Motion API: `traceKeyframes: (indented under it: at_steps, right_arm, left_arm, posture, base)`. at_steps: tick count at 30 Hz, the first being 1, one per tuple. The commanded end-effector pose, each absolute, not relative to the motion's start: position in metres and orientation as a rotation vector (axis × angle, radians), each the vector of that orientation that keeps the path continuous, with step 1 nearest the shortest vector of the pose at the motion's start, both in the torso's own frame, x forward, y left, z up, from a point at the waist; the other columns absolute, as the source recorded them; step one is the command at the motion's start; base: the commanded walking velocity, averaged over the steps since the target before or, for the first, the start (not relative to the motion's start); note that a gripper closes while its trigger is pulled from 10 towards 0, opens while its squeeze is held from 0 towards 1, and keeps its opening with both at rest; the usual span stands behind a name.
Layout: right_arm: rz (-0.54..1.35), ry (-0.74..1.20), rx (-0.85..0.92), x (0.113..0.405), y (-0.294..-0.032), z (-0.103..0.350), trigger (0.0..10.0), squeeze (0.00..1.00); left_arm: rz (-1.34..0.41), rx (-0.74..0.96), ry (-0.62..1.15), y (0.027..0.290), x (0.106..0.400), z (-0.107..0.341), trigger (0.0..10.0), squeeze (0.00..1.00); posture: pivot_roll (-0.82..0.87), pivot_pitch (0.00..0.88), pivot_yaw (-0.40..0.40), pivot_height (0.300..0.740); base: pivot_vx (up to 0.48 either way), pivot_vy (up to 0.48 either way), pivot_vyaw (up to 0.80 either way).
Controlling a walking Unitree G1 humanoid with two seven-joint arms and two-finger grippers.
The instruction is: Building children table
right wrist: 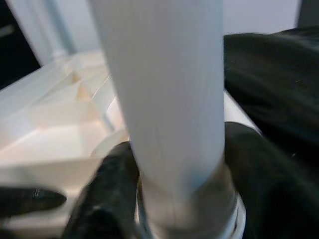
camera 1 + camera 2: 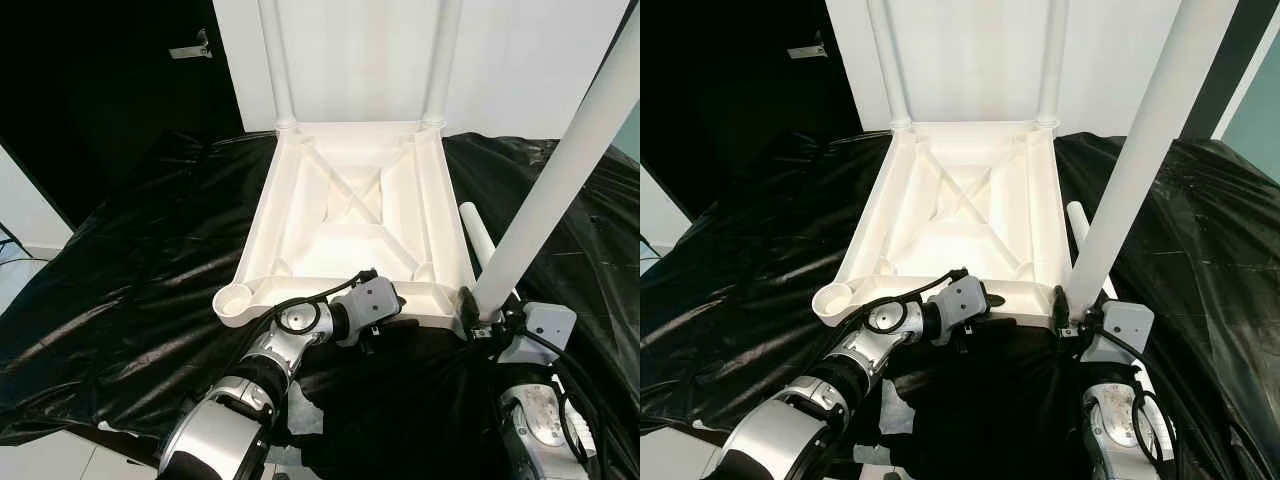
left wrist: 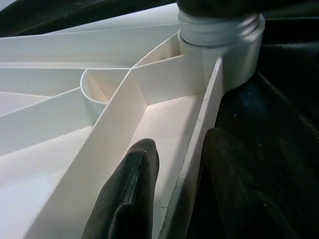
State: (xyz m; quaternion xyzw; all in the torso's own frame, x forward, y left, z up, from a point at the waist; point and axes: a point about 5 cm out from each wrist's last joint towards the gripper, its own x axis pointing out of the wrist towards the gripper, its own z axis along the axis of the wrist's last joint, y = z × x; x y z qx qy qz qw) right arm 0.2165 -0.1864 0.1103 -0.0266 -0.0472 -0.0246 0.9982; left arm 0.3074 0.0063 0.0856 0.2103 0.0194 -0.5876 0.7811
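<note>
The white table top lies upside down on a black sheet. Two white legs stand in its far corners. At the near right corner my right gripper is shut on the base of a third leg, which leans up to the right; its threaded end sits at the corner socket. My left gripper is shut on the table top's near rim, one finger inside the rim and the other outside. The near left socket holds nothing. A fourth leg lies beside the right rim.
The crinkled black sheet spreads across a work table on every side. Behind it are a white wall and, at the back left, a dark door with a handle. Pale floor shows at the near left.
</note>
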Motion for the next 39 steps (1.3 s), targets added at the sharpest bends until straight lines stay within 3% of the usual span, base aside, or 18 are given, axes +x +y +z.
traceKeyframes:
  at_steps: [1,4,5,6,18,35,36,37,39]
  right_arm:
    - [-0.023,-0.074,-0.041,0.215,-0.186,0.106,10.0,1.00]
    - [0.070,-0.075,-0.056,0.220,-0.190,0.108,10.0,1.00]
    - [0.130,-0.084,-0.103,0.220,-0.191,0.110,10.0,0.21]
    - [0.183,-0.097,-0.139,0.220,-0.192,0.112,10.0,0.00]
    - [0.321,-0.115,-0.283,0.252,-0.215,0.145,10.0,0.00]
    - [0.422,0.010,-0.250,0.251,-0.212,0.126,10.0,0.00]
    - [0.426,0.010,-0.245,0.252,-0.212,0.126,3.9,0.00]
    - [0.435,0.003,-0.242,0.253,-0.211,0.126,0.0,0.00]
    - [0.441,-0.009,-0.241,0.254,-0.209,0.127,0.0,0.00]
  left_arm:
    - [-1.181,0.450,0.148,0.013,0.302,0.063,10.0,0.00]
    - [-1.181,0.452,0.148,0.013,0.302,0.063,10.0,0.00]
    - [-1.185,0.454,0.148,0.013,0.302,0.063,10.0,0.00]
    - [-1.188,0.455,0.147,0.013,0.302,0.063,10.0,0.00]
    - [-1.195,0.454,0.141,0.010,0.302,0.064,10.0,0.00]
    - [-1.166,0.450,0.143,0.014,0.305,0.065,10.0,0.00]
    - [-1.164,0.449,0.139,0.013,0.306,0.067,10.0,0.00]
    - [-1.163,0.449,0.136,0.013,0.307,0.068,10.0,0.00]
    - [-1.163,0.452,0.132,0.012,0.308,0.070,10.0,0.00]
  posture:
    - [-0.12,0.000,0.023,0.740]
    - [-0.12,0.000,0.030,0.740]
    - [-0.12,0.000,0.031,0.740]
    - [-0.13,0.000,0.031,0.740]
    - [-0.14,0.000,0.037,0.740]
    - [-0.11,0.000,0.028,0.740]
    - [-0.11,0.000,0.026,0.740]
    - [-0.11,0.000,0.025,0.740]
    - [-0.11,0.000,0.028,0.740]
  base:
    - [0.000,0.000,0.00]
    - [0.000,0.000,0.00]
    - [0.000,0.000,0.00]
    - [0.000,0.000,0.00]
    - [0.000,0.000,0.00]
    - [0.000,0.000,0.00]
    - [0.000,0.000,0.00]
    - [0.000,0.000,0.00]
    - [0.000,0.000,0.00]
